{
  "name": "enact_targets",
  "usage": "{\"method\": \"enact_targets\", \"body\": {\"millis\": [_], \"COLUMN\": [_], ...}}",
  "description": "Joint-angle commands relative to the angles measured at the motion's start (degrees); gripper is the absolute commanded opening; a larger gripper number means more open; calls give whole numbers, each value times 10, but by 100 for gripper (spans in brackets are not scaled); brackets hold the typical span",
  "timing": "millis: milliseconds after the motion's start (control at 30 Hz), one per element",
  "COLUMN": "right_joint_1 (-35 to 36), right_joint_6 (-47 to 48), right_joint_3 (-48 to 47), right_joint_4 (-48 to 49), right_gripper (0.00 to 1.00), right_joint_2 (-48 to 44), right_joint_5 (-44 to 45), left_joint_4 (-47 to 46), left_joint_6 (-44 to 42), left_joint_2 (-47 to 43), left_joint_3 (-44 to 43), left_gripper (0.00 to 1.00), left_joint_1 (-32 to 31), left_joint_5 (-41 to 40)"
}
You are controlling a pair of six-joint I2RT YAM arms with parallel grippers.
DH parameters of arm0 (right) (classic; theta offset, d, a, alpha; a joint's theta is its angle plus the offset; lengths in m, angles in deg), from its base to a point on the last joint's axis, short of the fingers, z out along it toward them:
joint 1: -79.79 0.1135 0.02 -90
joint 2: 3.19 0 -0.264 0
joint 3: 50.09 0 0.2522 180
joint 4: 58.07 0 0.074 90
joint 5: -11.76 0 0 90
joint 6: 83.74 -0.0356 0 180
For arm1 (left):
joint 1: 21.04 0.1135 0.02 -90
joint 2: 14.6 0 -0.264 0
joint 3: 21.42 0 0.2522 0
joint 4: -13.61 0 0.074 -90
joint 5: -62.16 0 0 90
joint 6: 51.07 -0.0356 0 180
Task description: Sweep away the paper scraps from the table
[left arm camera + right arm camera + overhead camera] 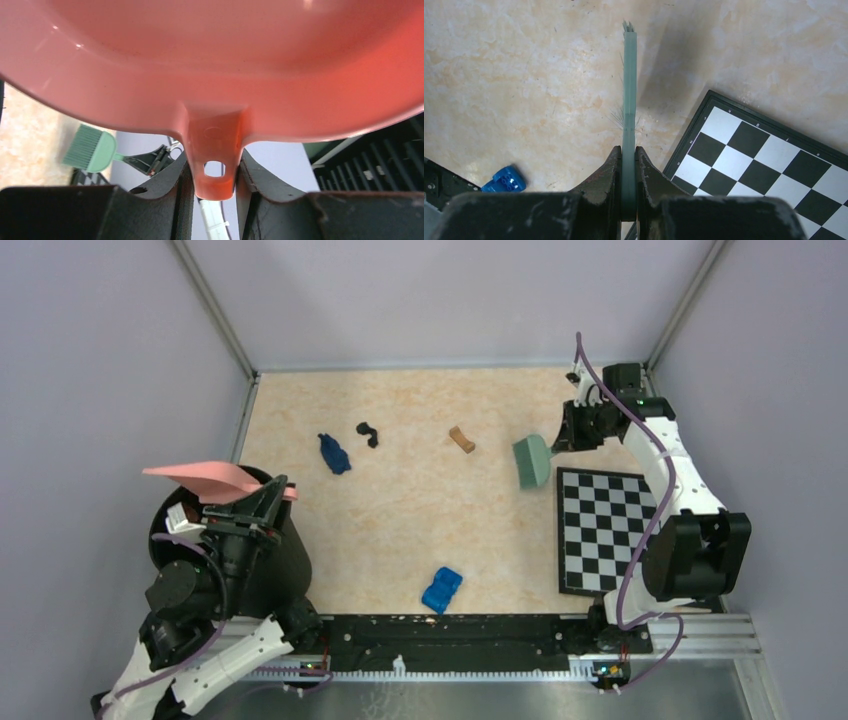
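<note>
Three paper scraps lie on the beige table (420, 510): a dark blue one (334, 454), a black one (368, 434) and a brown one (461, 440). My left gripper (272, 492) is shut on the handle of the pink dustpan (210, 480) and holds it tilted over a black bin (240, 560). In the left wrist view the dustpan (215, 60) fills the top, its handle between my jaws (214, 172). My right gripper (566, 435) is shut on a green brush (531, 460) right of the brown scrap. In the right wrist view the brush (628, 90) is edge-on in my gripper (628, 157).
A bright blue blocky toy (441, 590) lies near the front edge and also shows in the right wrist view (504, 180). A black-and-white chequered board (605, 530) lies at the right, close to the brush, and shows in the right wrist view (769, 155). Grey walls enclose the table.
</note>
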Motion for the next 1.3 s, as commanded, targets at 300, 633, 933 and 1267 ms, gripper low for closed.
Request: {"method": "enact_targets", "body": {"millis": [300,633,933,1267], "right_joint_1": [35,137,250,339], "right_joint_6": [20,46,-58,-424], "right_joint_3": [-26,-129,-277,-404], "right_joint_4": [11,11,91,430], "right_gripper": [0,0,0,0], "right_joint_2": [2,44,208,434], "right_joint_5": [1,8,-130,-321], "left_joint_4": [-131,-27,178,83], "left_joint_6": [-210,-462,-551,-583], "left_joint_2": [34,272,497,454], "left_joint_3": [-20,-160,-324,-275], "left_gripper": [0,0,0,0], "left_joint_1": [-2,-2,-2,-2], "left_joint_5": [13,162,214,107]}}
